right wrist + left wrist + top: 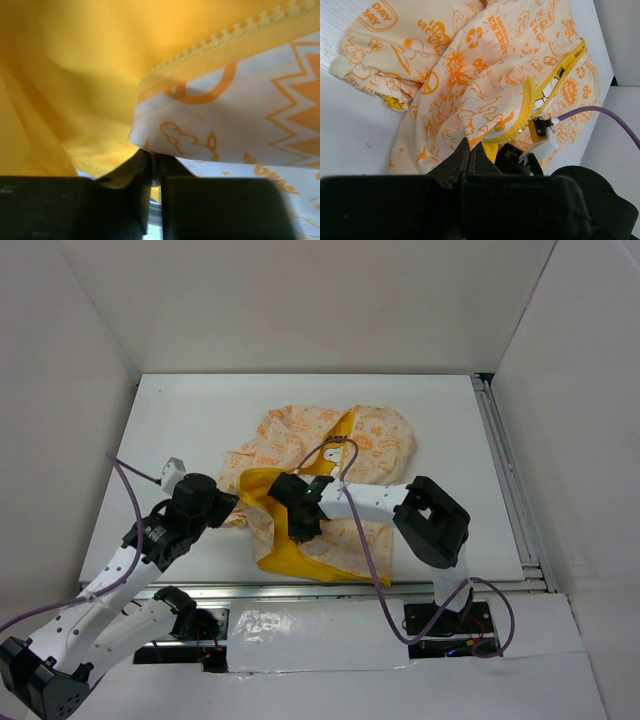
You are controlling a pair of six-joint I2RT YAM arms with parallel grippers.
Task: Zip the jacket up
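Just above the right tool [154, 159], clenched on a jacket [375, 445] corner, run the zipper teeth [225, 35]. Alongside, left tool [472, 150] pinches a fold. On desk [200, 410] the jacket lies rumpled, open. Best: hold both edges taut, line up bottoms first.

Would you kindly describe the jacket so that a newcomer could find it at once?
Look at the white table in the top view. Crumpled at its centre lies the jacket. It is the only cloth there, cream with orange print and bright yellow lining.
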